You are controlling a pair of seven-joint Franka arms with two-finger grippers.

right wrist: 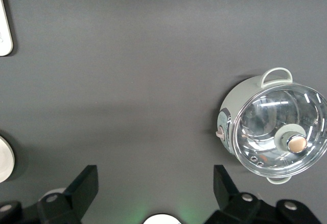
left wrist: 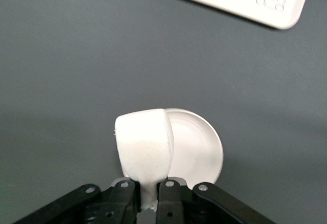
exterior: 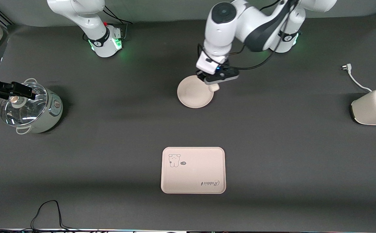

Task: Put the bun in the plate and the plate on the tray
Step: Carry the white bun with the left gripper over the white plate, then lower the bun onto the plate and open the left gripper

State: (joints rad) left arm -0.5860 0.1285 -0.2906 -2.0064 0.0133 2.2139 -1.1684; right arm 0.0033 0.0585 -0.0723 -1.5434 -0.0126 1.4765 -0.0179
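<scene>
The left gripper (exterior: 214, 84) is seen in the front view over the plate's (exterior: 192, 95) rim, clamped on the bun (exterior: 215, 87); the tray (exterior: 193, 170) lies nearer the camera, well apart, with bare mat between. A pot (exterior: 32, 108) and toaster (exterior: 374, 106) stand at the table's ends. In the left wrist view, the bun (left wrist: 144, 150) is pinched above the plate (left wrist: 196, 150). In the right wrist view, the right gripper (right wrist: 156, 193) waits spread wide beside the pot (right wrist: 273, 127).

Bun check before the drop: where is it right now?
The bun hangs in the shut left gripper, over the plate's rim.
</scene>
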